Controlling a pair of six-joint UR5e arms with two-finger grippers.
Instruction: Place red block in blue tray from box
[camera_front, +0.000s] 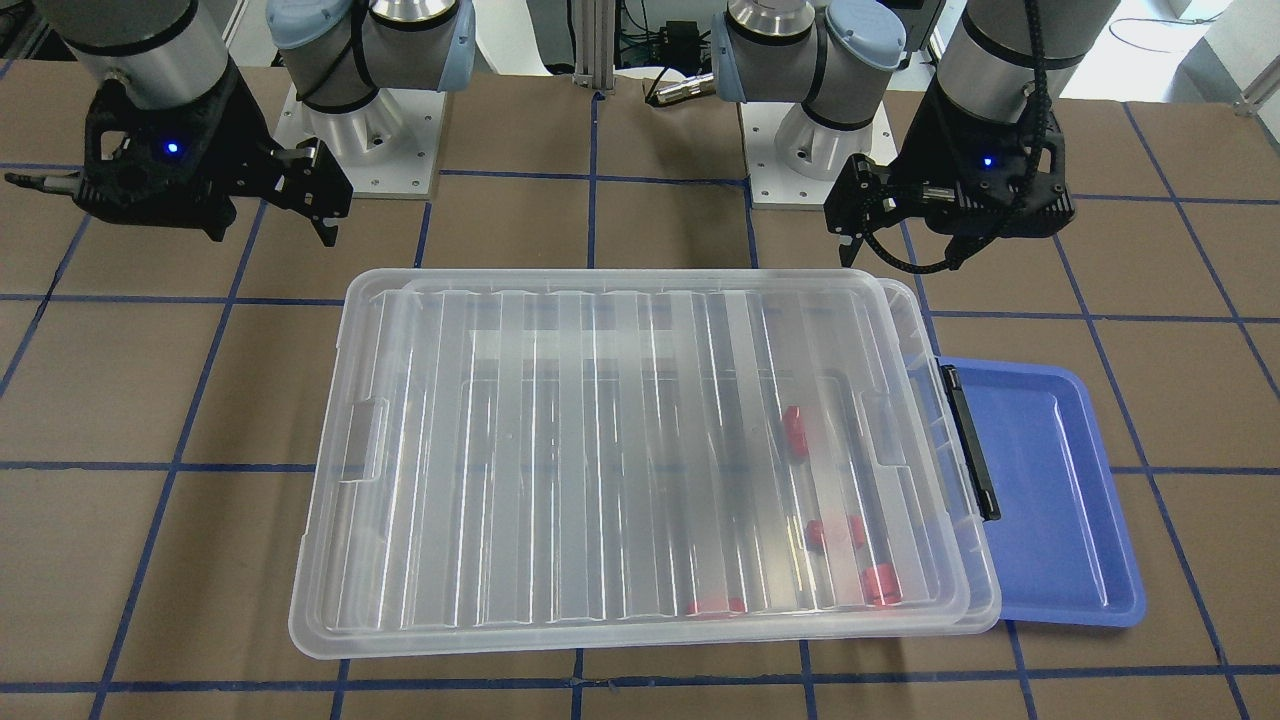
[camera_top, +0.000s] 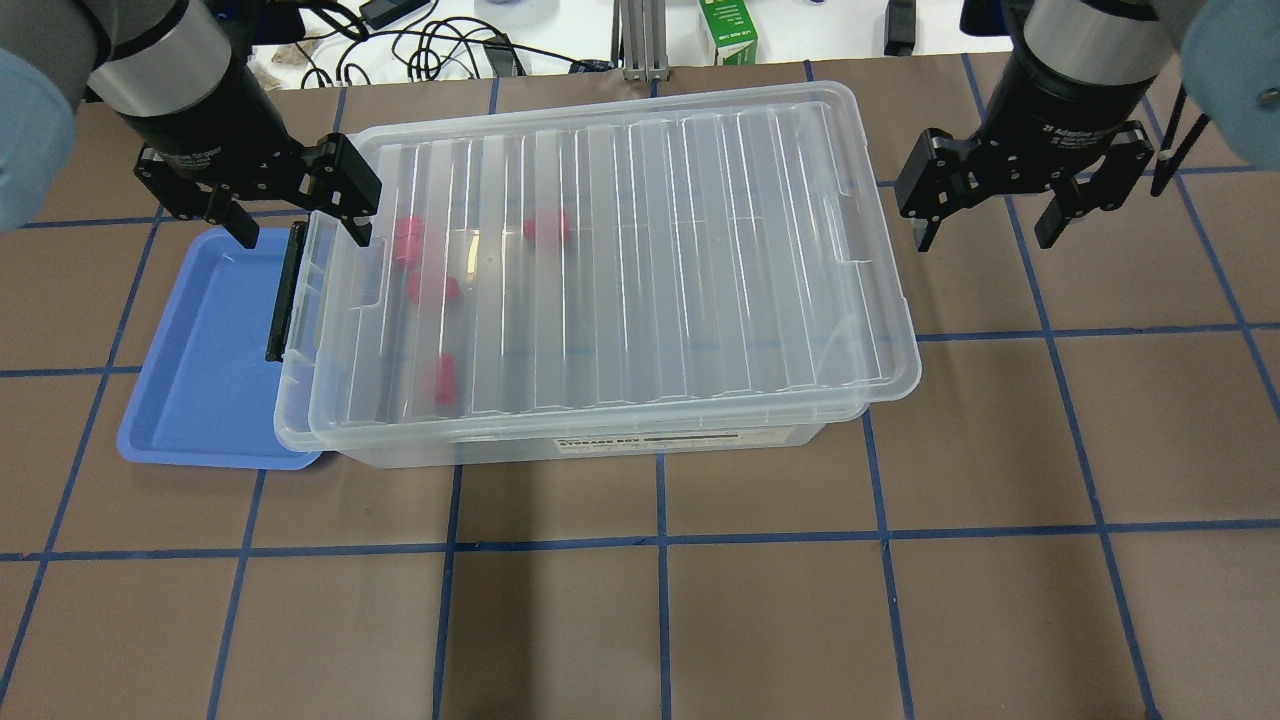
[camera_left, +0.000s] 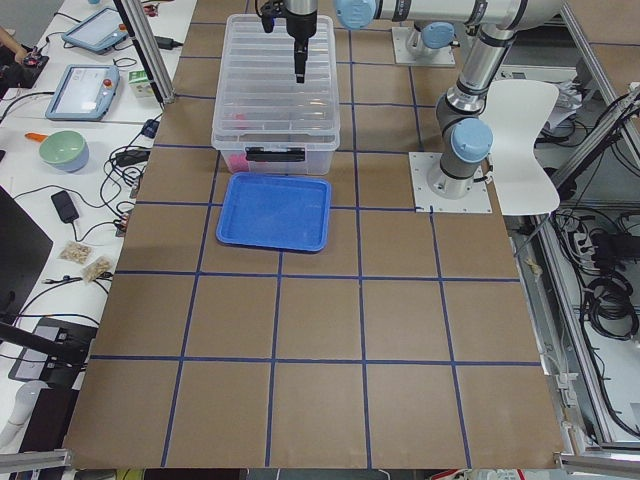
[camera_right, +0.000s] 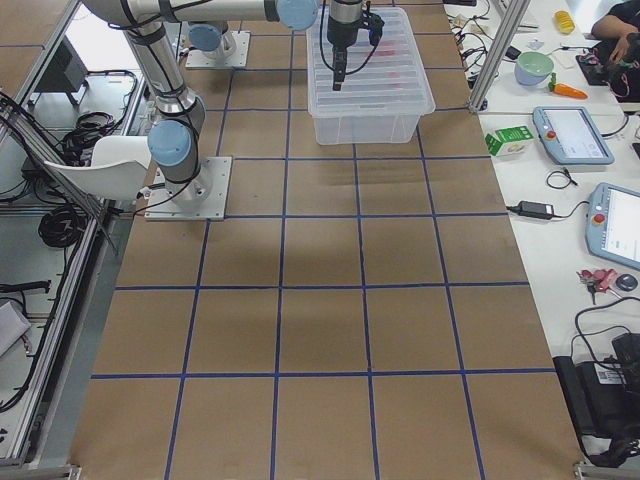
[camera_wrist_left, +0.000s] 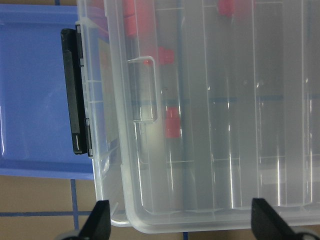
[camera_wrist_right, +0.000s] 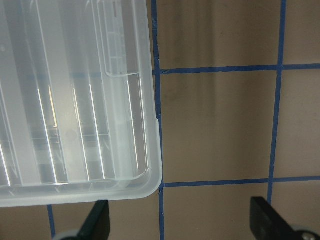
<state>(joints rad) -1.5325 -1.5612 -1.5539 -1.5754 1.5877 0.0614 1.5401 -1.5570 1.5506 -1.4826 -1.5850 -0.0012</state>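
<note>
The box (camera_top: 600, 270) is a clear bin with its ribbed lid on and a black latch bar (camera_top: 285, 290) at its left end. Several red blocks (camera_top: 408, 240) lie inside near that end, blurred through the lid (camera_front: 835, 532) (camera_wrist_left: 172, 122). The blue tray (camera_top: 200, 370) lies against the latch end, empty, its edge tucked under the box. My left gripper (camera_top: 295, 225) is open and empty above the latch end, near side. My right gripper (camera_top: 985, 225) is open and empty, above the table just off the box's right end (camera_wrist_right: 75, 100).
The brown table has a blue tape grid (camera_top: 660, 540). A green carton (camera_top: 728, 30) and cables lie beyond the far edge. The arm bases (camera_front: 370, 140) stand on the near side of the box. Tablets and a bowl sit on side benches (camera_left: 70, 150).
</note>
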